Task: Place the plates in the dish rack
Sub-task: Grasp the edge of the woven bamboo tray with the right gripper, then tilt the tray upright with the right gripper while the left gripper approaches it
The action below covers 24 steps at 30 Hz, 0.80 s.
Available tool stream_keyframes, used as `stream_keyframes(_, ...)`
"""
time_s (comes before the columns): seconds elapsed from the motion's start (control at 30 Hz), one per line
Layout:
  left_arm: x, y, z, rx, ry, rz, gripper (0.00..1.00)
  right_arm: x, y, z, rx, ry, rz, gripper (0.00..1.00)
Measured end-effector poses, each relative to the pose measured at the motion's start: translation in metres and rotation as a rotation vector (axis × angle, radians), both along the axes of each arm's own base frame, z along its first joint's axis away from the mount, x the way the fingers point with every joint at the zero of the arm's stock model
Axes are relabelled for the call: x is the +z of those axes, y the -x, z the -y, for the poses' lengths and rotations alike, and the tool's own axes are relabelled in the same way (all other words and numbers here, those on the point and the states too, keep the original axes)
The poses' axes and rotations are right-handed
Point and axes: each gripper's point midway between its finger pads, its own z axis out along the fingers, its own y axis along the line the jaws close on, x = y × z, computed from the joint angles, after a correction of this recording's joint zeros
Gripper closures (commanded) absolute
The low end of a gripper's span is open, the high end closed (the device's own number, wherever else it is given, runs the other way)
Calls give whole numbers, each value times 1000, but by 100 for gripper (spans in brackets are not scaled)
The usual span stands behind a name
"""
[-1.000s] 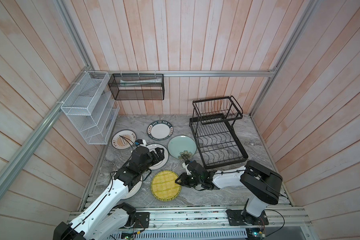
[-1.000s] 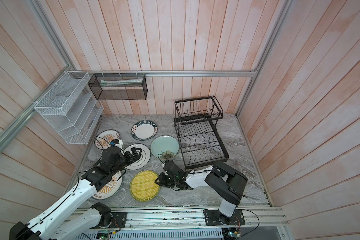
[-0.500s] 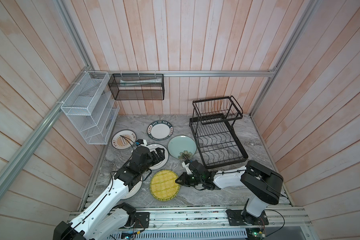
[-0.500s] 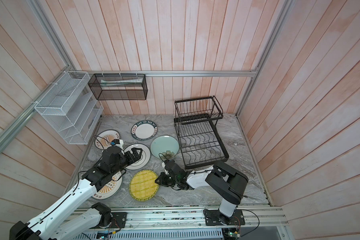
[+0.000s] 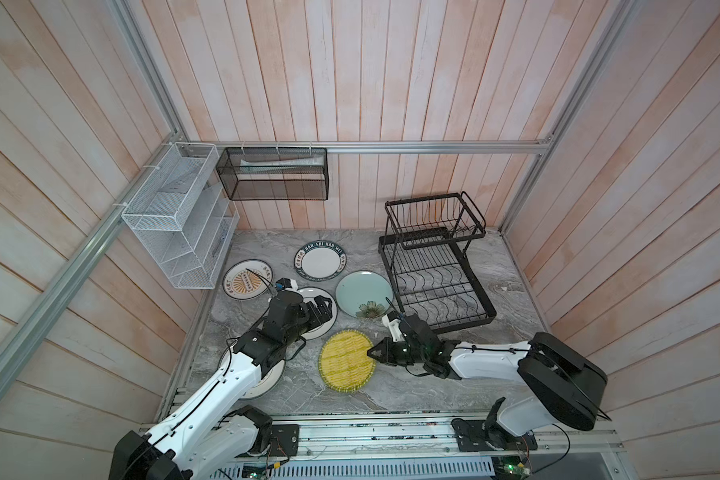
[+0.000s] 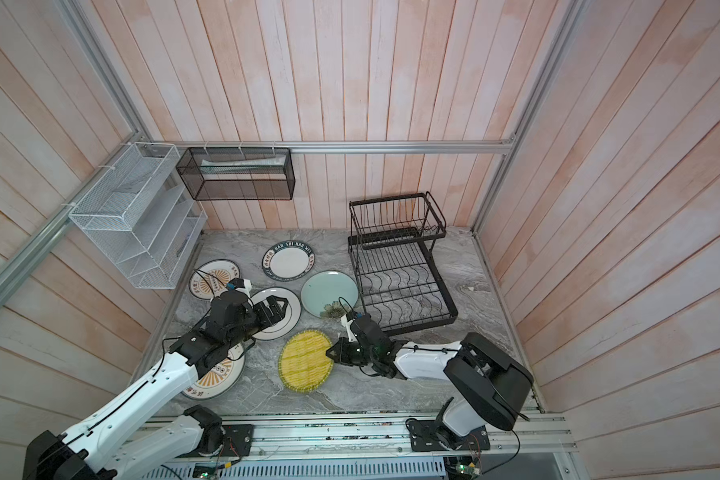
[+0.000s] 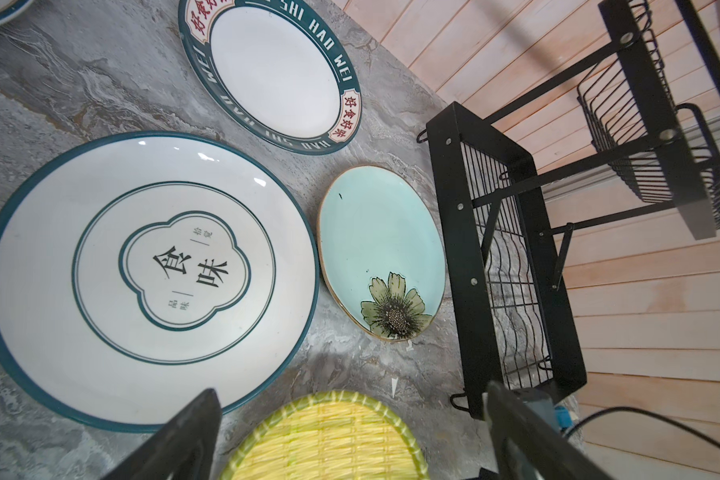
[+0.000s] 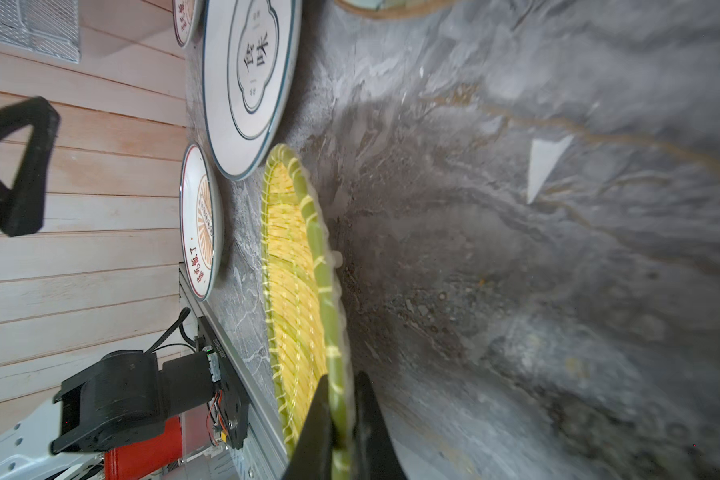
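Top views, right hand [image 5: 371,353]: low over the surface [image 5: 391,390], with its tips at the right edge of the yellow plate [image 5: 347,360]. We see this in both top views.
Top views, left hand [image 6: 281,309]: spread wide with nothing in it, hovering over the ring plate [image 6: 292,323].
Top views, plates: all six are left of the dish rack [image 5: 433,282]. The lettered plate [image 5: 320,260] is at the back. The teal plate [image 5: 362,294] is just beside the rack's lower tray. The far sunburst plate [image 5: 248,279] is near the left wall. The near sunburst plate [image 6: 217,378] is partly under the left arm.
Top views, dish rack: upright at back right, with the upper basket toward the back wall and the wavy lower tray toward the arm bases.
Left wrist, left hand [image 7: 350,392]: fingers far apart, gripping nothing. Between them we see only the yellow plate [image 7: 329,440] and bare surface below.
Left wrist, layout: the ring plate [image 7: 150,274] and teal plate [image 7: 381,249] are close but apart. The lettered plate [image 7: 275,70] is beyond them. The dish rack [image 7: 512,257] is just past the teal plate.
Right wrist, right hand [image 8: 341,378]: pinched tight on the yellow plate's [image 8: 292,270] green rim, one finger on each face.
Right wrist, lift: we cannot tell whether the held edge is off the surface.
Right wrist, beyond: the ring plate [image 8: 250,83] and near sunburst plate [image 8: 200,224] lie past the yellow plate.
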Motion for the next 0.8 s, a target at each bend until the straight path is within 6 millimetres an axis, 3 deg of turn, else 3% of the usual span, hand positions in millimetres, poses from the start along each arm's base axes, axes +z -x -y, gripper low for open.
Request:
stream_keyframes(0.2, -1, -2, 5, -21, 1, -9, 1, 37, -20, 26, -57, -34, 100, 100)
stream_keyframes(0.47, 28, -16, 25, -129, -18, 51, 1, 84, -34, 48, -116, -104, 216, 100)
stream_keyframes(0.8, 51, -9, 57, -329, 36, 121, 10, 104, -62, 71, -206, -120, 307, 100)
